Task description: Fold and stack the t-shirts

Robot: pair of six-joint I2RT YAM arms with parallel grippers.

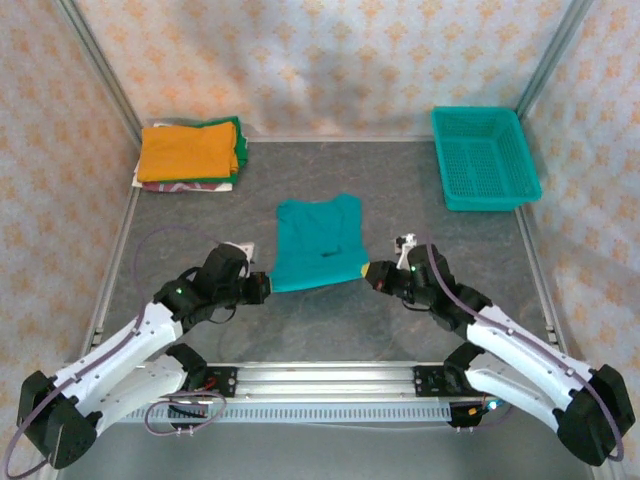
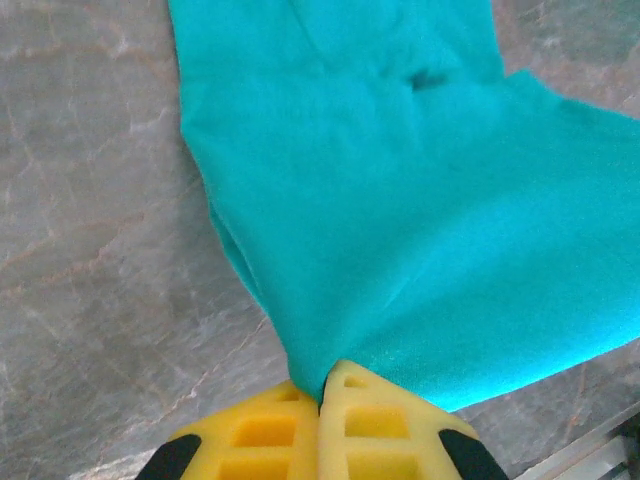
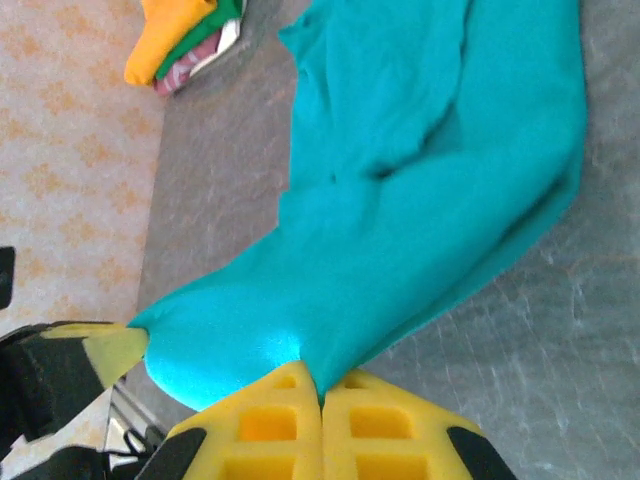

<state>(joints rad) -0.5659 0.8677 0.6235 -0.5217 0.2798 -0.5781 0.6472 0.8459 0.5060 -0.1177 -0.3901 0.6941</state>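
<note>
Pinching the near left corner of the teal shirt [image 1: 318, 240], the left gripper [image 1: 262, 287] has its jaws closed tight on the cloth. The right gripper [image 1: 372, 272] clamps the near right corner likewise. The shirt lies in the middle of the table [image 1: 420, 220]. Folded shirts [image 1: 190, 153] sit stacked far left, a basket [image 1: 484, 157] far right.

Nothing readable is turning up here: the teal t-shirt [image 1: 315, 240] is showing plain cloth to all three cameras, no lettering facing up. The folded stack [image 1: 188, 152] at the far left and the mesh basket [image 1: 487, 204] at the far right are offering no legible marks either.
</note>
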